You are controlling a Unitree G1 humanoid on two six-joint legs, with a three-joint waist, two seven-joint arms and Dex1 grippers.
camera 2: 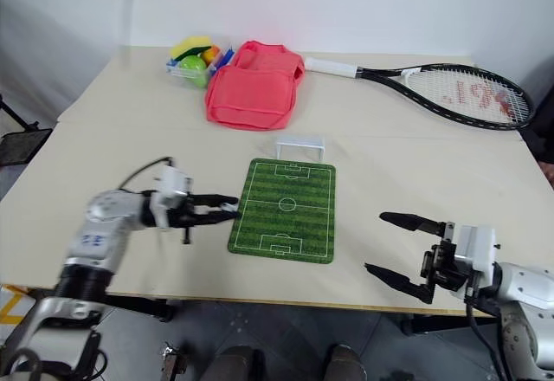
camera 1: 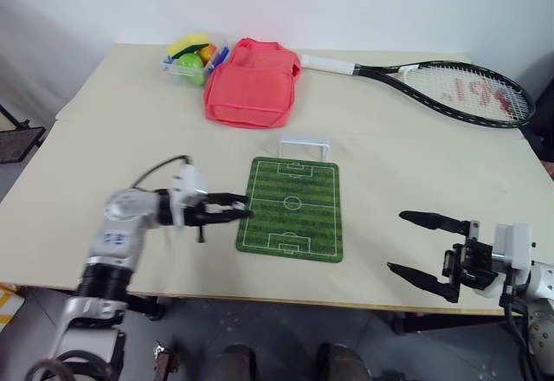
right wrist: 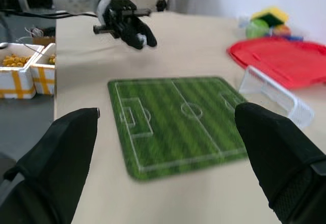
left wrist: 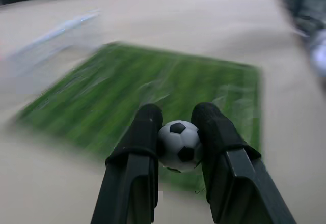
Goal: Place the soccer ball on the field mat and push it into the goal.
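Note:
The tiny black-and-white soccer ball (left wrist: 179,145) sits clamped between the two black fingers of my left gripper (camera 1: 241,213), which hovers at the left edge of the striped green field mat (camera 1: 293,208), pointing toward it. Just beyond the mat's far short edge stands the small white goal (camera 1: 304,145). My right gripper (camera 1: 414,245) hangs open with nothing in it, well to the right of the mat near the table's front edge. In the right wrist view the mat (right wrist: 175,119), the goal (right wrist: 275,94) and my left gripper (right wrist: 142,38) all appear.
A red cloth bag (camera 1: 252,84) lies at the back of the table behind the goal. Left of it is a small tray of toys with a green ball (camera 1: 191,68). A black tennis racket (camera 1: 450,88) lies at the back right.

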